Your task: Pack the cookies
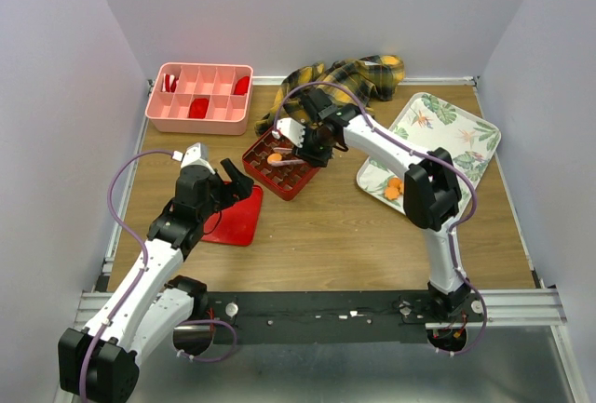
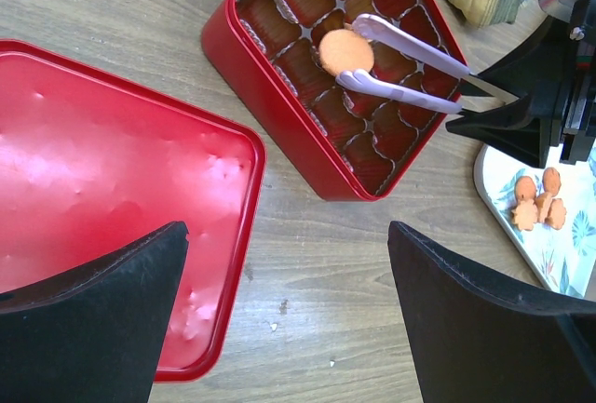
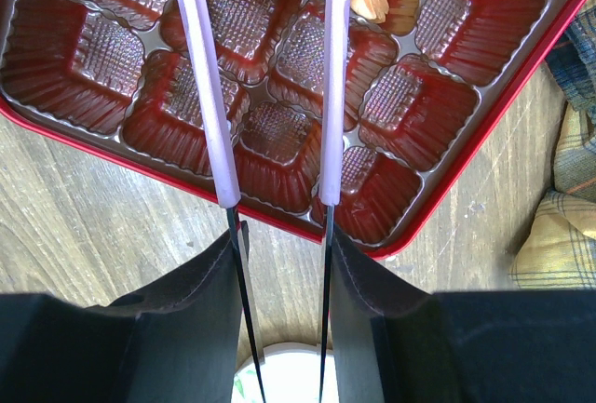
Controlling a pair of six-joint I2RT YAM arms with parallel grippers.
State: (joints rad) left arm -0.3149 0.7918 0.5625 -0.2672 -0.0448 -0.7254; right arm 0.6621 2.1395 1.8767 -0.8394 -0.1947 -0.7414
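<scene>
Now the right gripper (image 3: 284, 277) clamps lavender metal tongs (image 3: 209, 96), a round orange cookie (image 2: 345, 51) between their tips over the red gridded tin (image 2: 244, 59); the left gripper (image 2: 287, 235) gapes.

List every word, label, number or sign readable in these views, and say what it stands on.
None: no view shows any readable text.
The tin, lid, pink box, cloth and tongs carry no lettering.
The tray bears only a leaf and flower print.
</scene>
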